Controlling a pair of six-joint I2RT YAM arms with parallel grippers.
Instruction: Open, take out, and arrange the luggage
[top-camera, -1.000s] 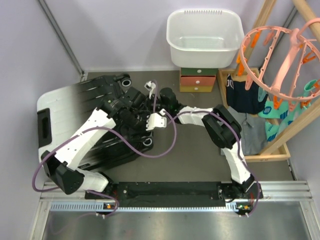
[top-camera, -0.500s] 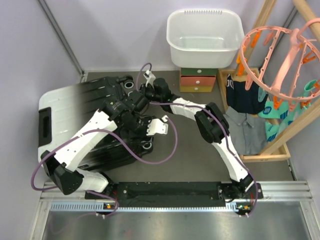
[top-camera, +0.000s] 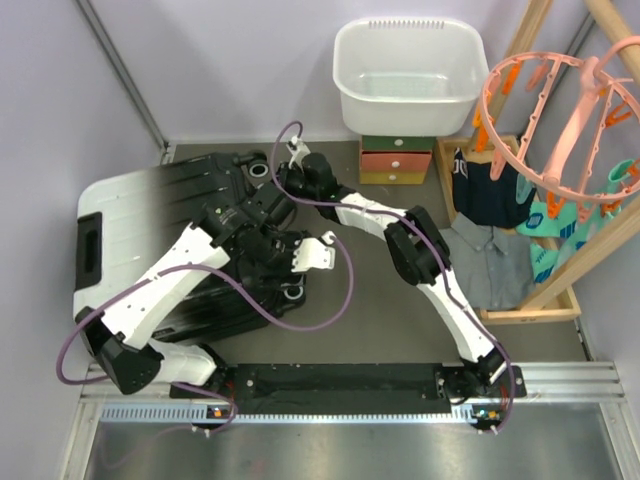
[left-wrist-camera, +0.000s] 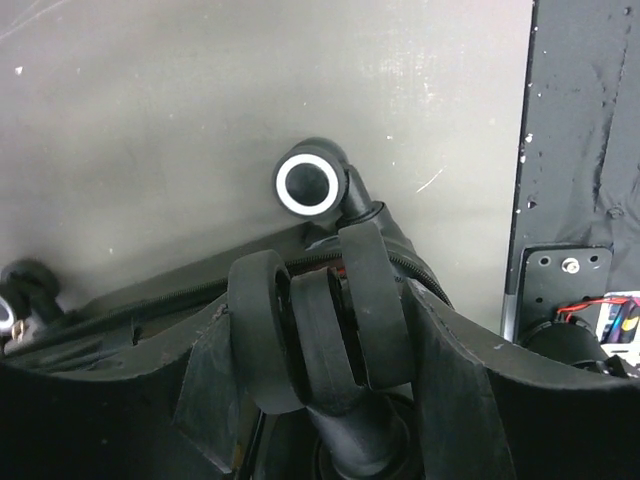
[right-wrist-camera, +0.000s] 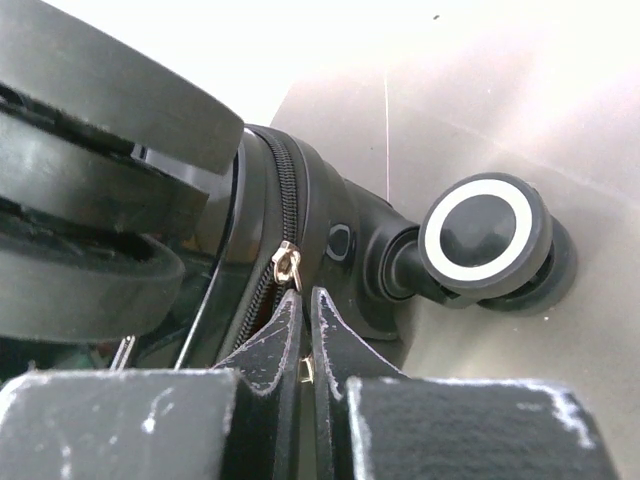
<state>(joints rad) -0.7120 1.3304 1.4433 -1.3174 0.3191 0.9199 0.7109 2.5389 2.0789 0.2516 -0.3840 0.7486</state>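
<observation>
As it lies flat, the ribbed luggage (top-camera: 120, 215) fades black-to-white.

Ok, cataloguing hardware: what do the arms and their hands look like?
The left arm and right arm have white shells with black joints, each trailing a purple cable. The left hand and right hand are black, with scuffed dark fingers.

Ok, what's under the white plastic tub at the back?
A small stacked drawer box with green, orange and yellow fronts. The white plastic tub covers its top; its back is hidden.
</observation>
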